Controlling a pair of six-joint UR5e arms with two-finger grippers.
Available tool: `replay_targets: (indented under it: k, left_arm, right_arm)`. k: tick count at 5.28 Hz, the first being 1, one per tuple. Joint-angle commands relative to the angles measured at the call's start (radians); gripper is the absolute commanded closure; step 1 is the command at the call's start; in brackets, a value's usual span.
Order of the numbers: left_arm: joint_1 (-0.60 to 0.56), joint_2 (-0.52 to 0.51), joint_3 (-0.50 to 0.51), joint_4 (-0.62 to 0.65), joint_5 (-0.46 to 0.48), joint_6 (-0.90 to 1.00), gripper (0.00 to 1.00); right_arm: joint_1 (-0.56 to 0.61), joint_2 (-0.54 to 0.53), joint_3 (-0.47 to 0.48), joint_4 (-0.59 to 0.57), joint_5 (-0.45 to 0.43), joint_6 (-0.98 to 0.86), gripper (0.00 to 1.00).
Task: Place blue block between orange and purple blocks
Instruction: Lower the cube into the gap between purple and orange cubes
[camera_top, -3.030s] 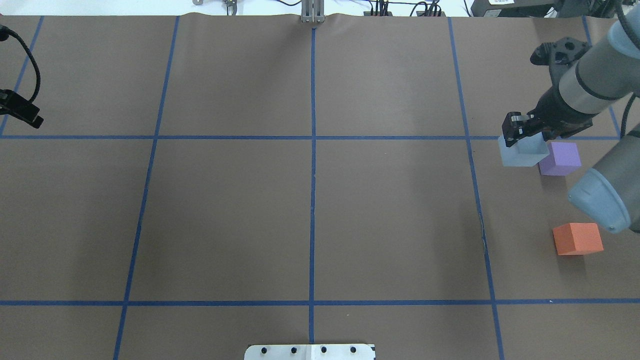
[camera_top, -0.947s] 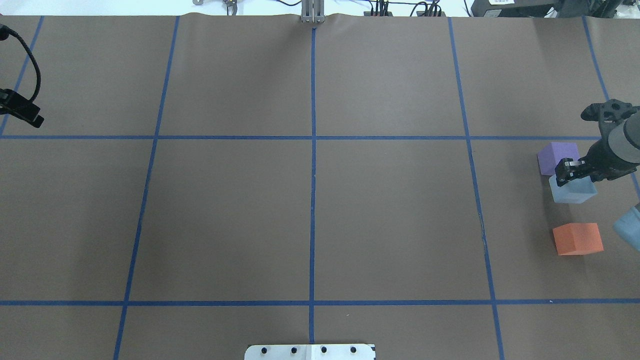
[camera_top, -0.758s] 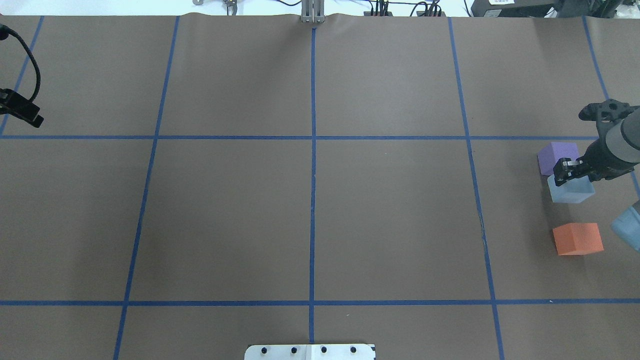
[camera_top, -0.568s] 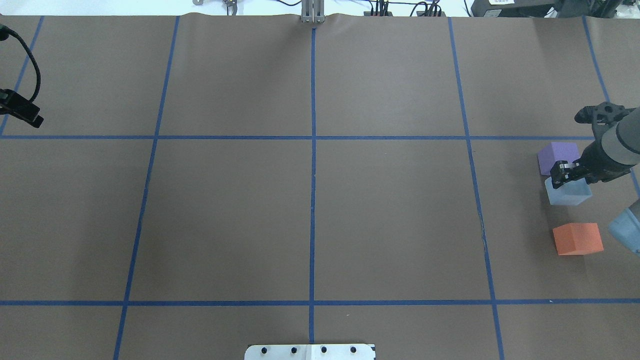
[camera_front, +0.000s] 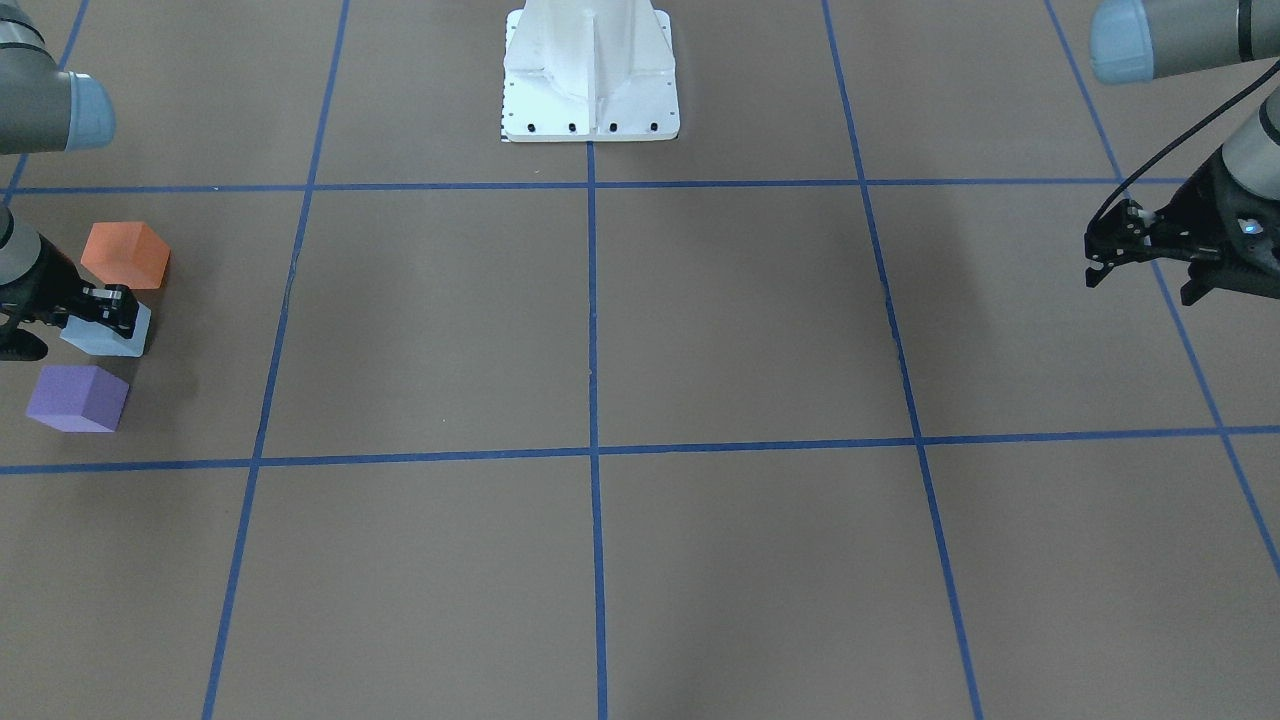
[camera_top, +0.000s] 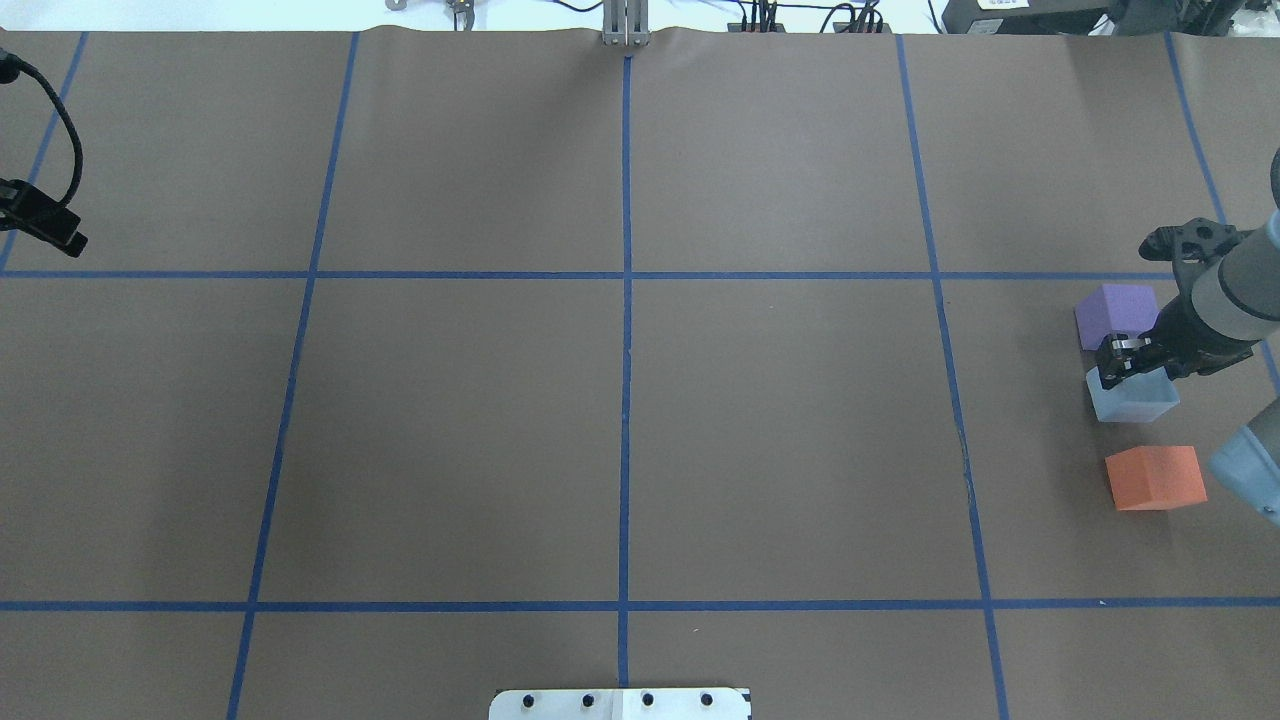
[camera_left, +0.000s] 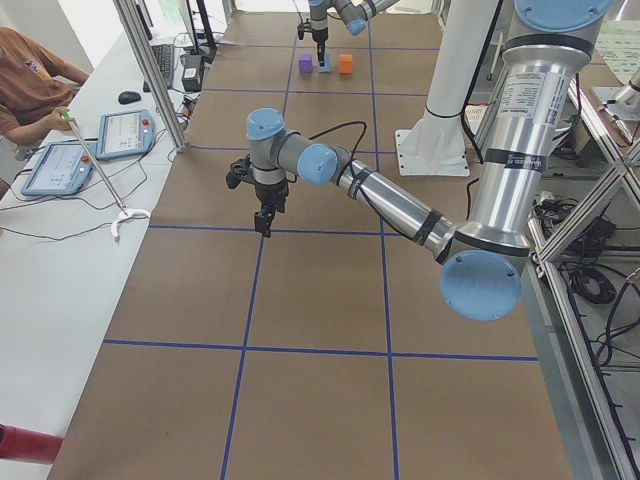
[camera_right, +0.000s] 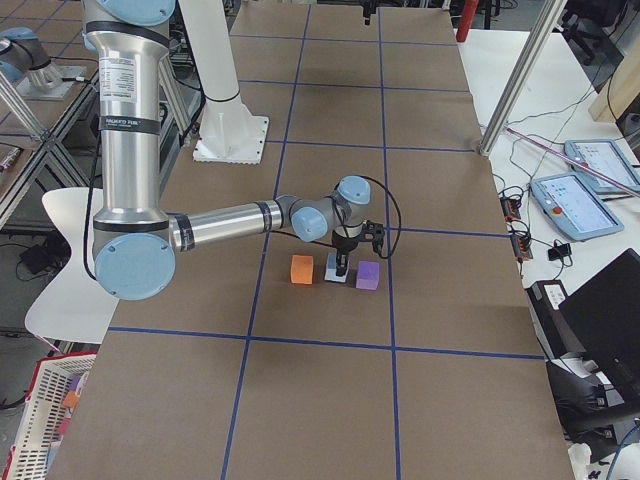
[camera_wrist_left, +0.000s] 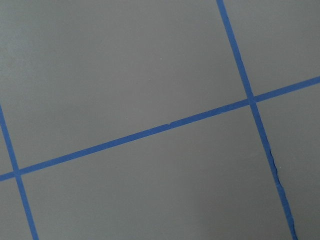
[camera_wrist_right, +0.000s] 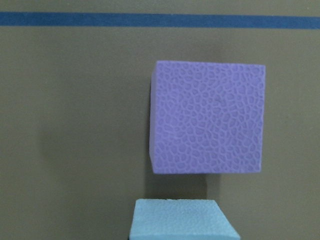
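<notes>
The light blue block (camera_top: 1132, 400) sits between the purple block (camera_top: 1115, 313) and the orange block (camera_top: 1155, 477) at the table's right end. My right gripper (camera_top: 1118, 365) is shut on the blue block's top. In the front-facing view the blue block (camera_front: 103, 340) is low in the gap between orange (camera_front: 125, 254) and purple (camera_front: 77, 398); I cannot tell if it touches the paper. The right wrist view shows the purple block (camera_wrist_right: 207, 122) and the blue block's top (camera_wrist_right: 182, 220). My left gripper (camera_front: 1095, 262) hangs open and empty far off over the other end.
Brown paper with blue tape grid lines (camera_top: 625, 275) covers the table. The white robot base (camera_front: 590, 80) stands at the middle of the robot's side. An operator (camera_left: 30, 80) and tablets are beside the table beyond the left arm.
My right gripper carried the blue block from beside the purple block's left side into the gap between purple and orange, then eased it a little left and nearer. The left arm has not moved.
</notes>
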Motion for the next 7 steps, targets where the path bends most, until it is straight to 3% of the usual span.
replay_targets:
  k: [1, 2, 5, 7]
  left_arm:
    - [0.000, 0.000, 0.000, -0.002, 0.000, 0.000, 0.00]
    - [0.000, 0.000, 0.000, -0.002, -0.001, 0.000, 0.00]
    - [0.000, 0.000, 0.000, -0.002, -0.001, 0.000, 0.00]
    - [-0.003, -0.002, -0.001, -0.002, 0.000, 0.012, 0.00]
  right_arm:
    - [-0.001, -0.001, -0.008, 0.000, 0.000, 0.001, 0.85]
    - [-0.001, -0.001, -0.009, 0.000, -0.002, 0.003, 0.01]
    - [0.004, -0.003, 0.035, 0.000, 0.006, 0.008, 0.00]
    - [0.135, -0.041, 0.171, -0.006, 0.030, -0.052, 0.00]
